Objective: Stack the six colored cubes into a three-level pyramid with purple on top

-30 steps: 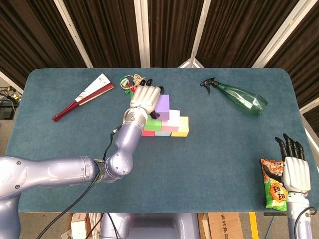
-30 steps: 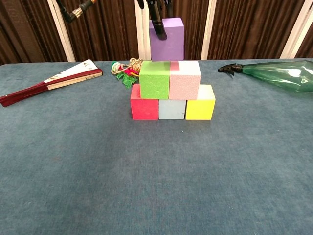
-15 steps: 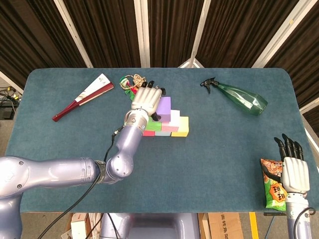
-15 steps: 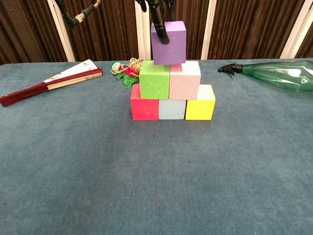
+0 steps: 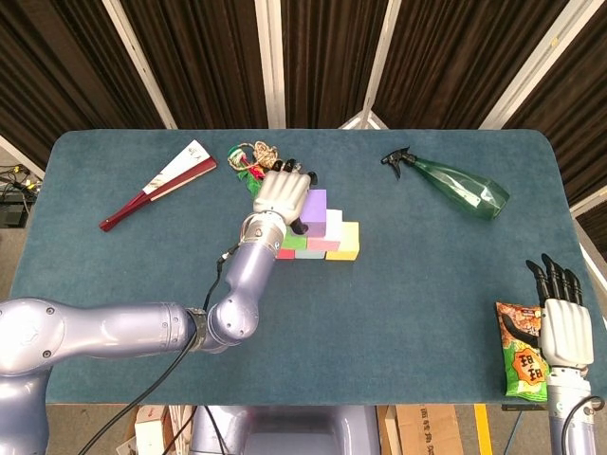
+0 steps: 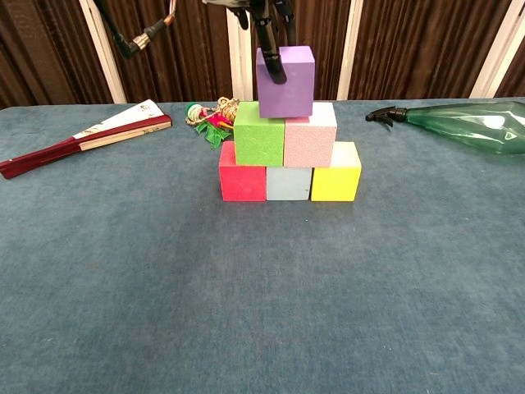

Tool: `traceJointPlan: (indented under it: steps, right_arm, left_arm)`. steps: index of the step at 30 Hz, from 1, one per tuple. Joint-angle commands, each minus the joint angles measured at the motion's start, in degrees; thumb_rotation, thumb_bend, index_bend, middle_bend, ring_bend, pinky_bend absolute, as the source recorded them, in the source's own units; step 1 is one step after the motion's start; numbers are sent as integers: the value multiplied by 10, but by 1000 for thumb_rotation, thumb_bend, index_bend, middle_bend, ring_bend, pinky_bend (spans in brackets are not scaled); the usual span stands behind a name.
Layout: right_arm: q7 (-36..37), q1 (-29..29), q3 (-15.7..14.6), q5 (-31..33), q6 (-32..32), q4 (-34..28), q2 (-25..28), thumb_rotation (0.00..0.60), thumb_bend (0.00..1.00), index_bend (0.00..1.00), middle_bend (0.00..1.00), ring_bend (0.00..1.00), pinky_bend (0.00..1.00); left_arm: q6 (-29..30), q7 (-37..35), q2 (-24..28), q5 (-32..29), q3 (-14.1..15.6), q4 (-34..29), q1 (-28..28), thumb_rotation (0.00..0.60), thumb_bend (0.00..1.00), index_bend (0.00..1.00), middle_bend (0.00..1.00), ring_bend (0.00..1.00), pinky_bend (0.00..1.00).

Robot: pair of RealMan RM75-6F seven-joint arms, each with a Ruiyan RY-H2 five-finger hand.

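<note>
A table (image 6: pixel 123 312) covered in teal cloth is carrying a red cube (image 6: pixel 242 181), a grey-blue cube (image 6: pixel 288 184) and a yellow cube (image 6: pixel 335 176) in a touching row, a folded fan (image 6: pixel 82 137), a green spray bottle (image 6: pixel 467 123), a knotted trinket (image 6: pixel 210 116) and a snack bag (image 5: pixel 519 353).

Matt, grainy foam cubes (image 6: pixel 285 141); rough cloth table (image 6: pixel 246 295); glossy clear plastic bottle (image 5: pixel 460 189) right of the hand.

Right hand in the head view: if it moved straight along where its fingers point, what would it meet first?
The right hand points up the table; the way looks free as far as shown.
</note>
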Motion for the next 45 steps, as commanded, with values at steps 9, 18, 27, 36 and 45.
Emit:
traceJointPlan:
  steps: [9, 18, 27, 36, 45]
  right_arm:
    - [5, -2, 1, 0, 2, -1, 3, 600, 250, 138, 51, 51, 0]
    - [3, -1, 2, 3, 1, 0, 2, 600, 250, 138, 51, 51, 0]
    - [2, -1, 3, 4, 1, 0, 1, 600, 250, 138, 51, 51, 0]
    - [3, -2, 4, 4, 2, 0, 2, 600, 250, 138, 51, 51, 0]
    - [3, -2, 5, 7, 2, -2, 3, 600, 250, 138, 51, 51, 0]
  left_arm:
    - [11, 6, -7, 2, -5, 2, 1, 600, 263, 216, 306, 0, 29]
    - [11, 9, -14, 7, -9, 10, 5, 600, 262, 201, 293, 0, 29]
    - [11, 12, -16, 10, -12, 12, 8, 600, 247, 197, 291, 0, 29]
    - [11, 15, -18, 18, -16, 12, 10, 600, 248, 188, 278, 0, 29]
    - [11, 17, -19, 24, -17, 8, 10, 600, 248, 210, 288, 0, 29]
